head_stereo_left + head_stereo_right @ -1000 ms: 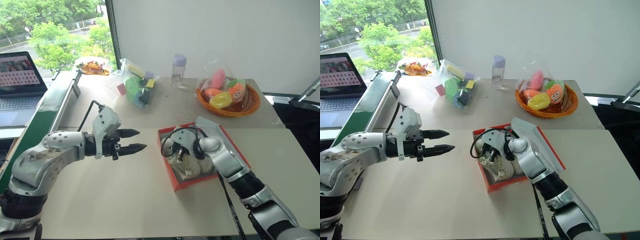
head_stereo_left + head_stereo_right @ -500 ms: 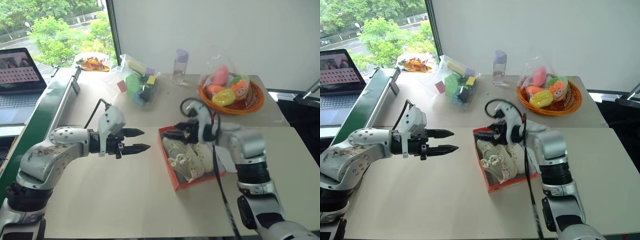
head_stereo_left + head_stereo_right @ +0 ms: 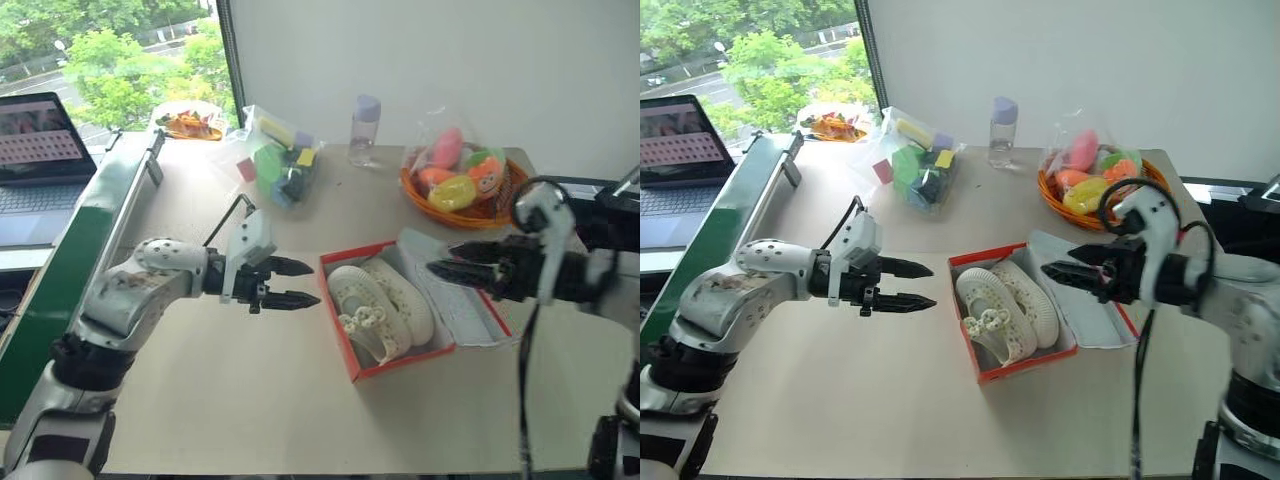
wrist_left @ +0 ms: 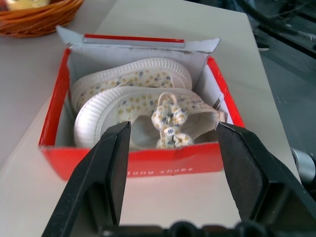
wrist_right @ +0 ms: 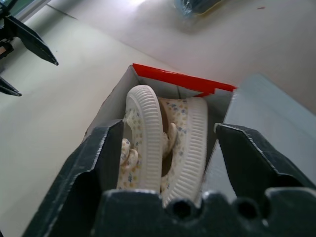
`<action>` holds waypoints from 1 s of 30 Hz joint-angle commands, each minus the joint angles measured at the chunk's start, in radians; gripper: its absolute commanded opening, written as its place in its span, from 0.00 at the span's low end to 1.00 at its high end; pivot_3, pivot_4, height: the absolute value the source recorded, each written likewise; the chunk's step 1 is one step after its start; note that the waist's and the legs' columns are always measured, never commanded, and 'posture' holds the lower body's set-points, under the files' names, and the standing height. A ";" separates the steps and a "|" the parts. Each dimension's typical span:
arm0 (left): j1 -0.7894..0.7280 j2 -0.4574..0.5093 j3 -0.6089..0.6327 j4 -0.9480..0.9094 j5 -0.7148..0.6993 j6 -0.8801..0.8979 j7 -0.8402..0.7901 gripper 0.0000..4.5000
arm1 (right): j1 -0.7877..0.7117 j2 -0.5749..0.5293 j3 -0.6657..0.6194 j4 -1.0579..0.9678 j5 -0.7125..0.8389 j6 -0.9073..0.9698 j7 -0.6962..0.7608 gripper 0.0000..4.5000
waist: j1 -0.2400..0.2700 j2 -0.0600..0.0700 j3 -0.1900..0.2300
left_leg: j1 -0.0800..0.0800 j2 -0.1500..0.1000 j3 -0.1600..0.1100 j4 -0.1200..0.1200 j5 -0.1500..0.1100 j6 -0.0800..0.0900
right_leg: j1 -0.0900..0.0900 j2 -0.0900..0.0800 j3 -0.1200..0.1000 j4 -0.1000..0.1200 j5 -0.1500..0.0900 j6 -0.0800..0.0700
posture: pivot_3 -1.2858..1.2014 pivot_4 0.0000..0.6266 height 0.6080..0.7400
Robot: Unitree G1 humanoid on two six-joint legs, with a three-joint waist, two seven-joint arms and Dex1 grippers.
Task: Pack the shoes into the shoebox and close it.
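Both shoes (image 3: 382, 308) lie packed in the open shoebox (image 3: 352, 347), side by side, one partly tipped against the other, and the lid (image 3: 458, 290) lies flat on the table (image 3: 230, 400) on the box's far side from your left arm. By these views the packing is done and what you have left is the closing: the lid must be swung up and over the shoes, then pressed down.

Your left gripper (image 3: 300, 283) hangs just beside the box's near wall, well clear of it, with the arm reaching in high and the fingers pointed level at the box. Its jaws stand apart with nothing between them (the left wrist view shows the box reaching past them on both sides). Your right gripper (image 3: 448, 268) is raised over the lid, on the opposite side of the box, pointing back across it toward the left one. Its jaws are spread too and carry nothing; the right wrist view looks down between them onto the shoes' ribbed soles.

Whether the right fingertips touch the lid is hard to judge from the head views; they appear to float above it. Behind the box sit a basket (image 3: 505, 213) of toys, a bottle (image 3: 364, 131) and a bag (image 3: 279, 162) of blocks, all well apart from it.
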 commanded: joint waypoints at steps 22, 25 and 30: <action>-0.079 0.068 0.075 -0.019 0.052 0.082 -0.065 0.99 | 0.535 0.314 0.139 0.432 -0.251 -0.639 -0.166 0.00 | -0.014 0.001 -0.001 | 0.002 0.008 0.016 0.012 -0.004 0.006 | 0.000 0.002 0.014 0.000 0.006 0.003 | 0.52 0.24 1.00; -0.058 0.098 0.096 -0.069 0.035 0.100 -0.059 0.99 | 0.456 0.351 0.154 0.537 -0.267 -0.724 -0.194 0.00 | -0.012 0.002 -0.001 | 0.001 0.007 0.016 0.011 -0.004 0.006 | -0.001 0.002 0.015 0.000 0.006 0.005 | 0.52 0.24 1.00; -0.031 0.124 0.121 -0.116 0.025 0.121 -0.042 0.99 | 0.375 0.434 0.066 0.663 -0.183 -0.852 -0.191 0.00 | -0.008 0.002 -0.001 | 0.001 0.007 0.016 0.011 -0.004 0.006 | -0.001 0.003 0.015 0.000 0.006 0.006 | 0.52 0.24 1.00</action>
